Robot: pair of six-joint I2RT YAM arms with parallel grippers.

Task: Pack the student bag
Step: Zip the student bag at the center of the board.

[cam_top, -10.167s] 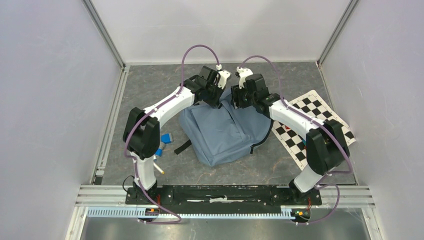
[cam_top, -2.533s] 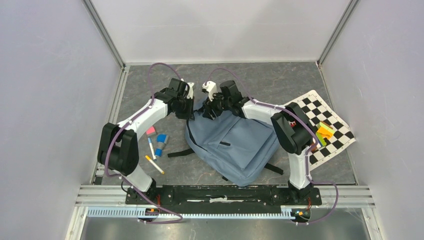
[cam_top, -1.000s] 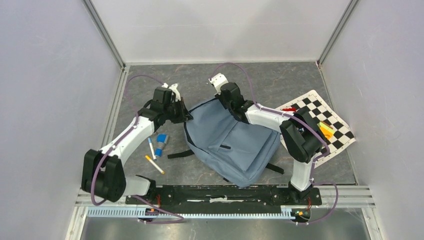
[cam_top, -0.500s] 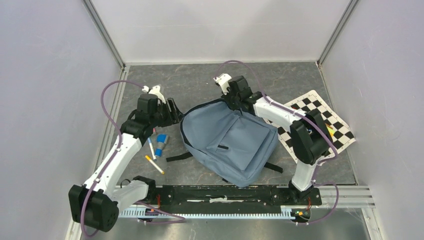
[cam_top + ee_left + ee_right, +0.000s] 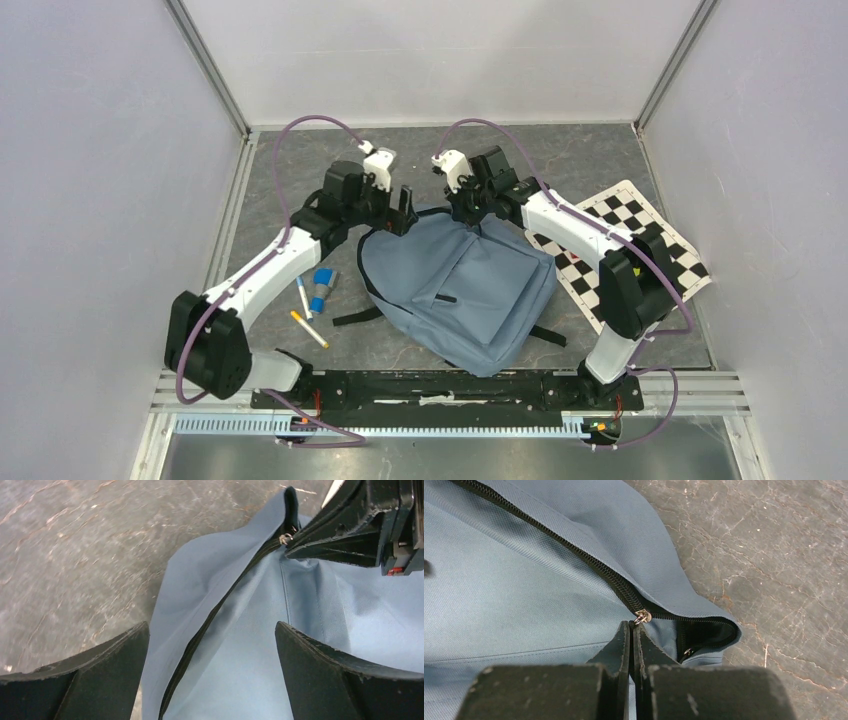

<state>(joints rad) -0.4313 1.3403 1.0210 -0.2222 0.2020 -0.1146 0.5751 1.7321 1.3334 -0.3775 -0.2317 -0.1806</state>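
Note:
The student bag (image 5: 470, 290), grey-blue, lies flat in the middle of the table with its front pocket up. My left gripper (image 5: 403, 205) hangs open over the bag's top left edge. In the left wrist view its wide jaws (image 5: 211, 625) straddle the bag's fabric (image 5: 240, 675) and the black zipper line (image 5: 200, 635), holding nothing. At the bag's top, my right gripper (image 5: 468, 210) is shut on the black zipper pull, just below its metal ring (image 5: 642, 616). To the right of that ring the zipper gapes a little and shows dark lining (image 5: 704, 632).
Two markers (image 5: 303, 297) and a blue item (image 5: 322, 285) lie on the table left of the bag. A checkerboard sheet (image 5: 640, 215) lies at the right, partly under the right arm. Aluminium rails border the table.
My left gripper opened, let go of the bag's left edge and swung right to the bag's top. The right gripper closed at the zipper.

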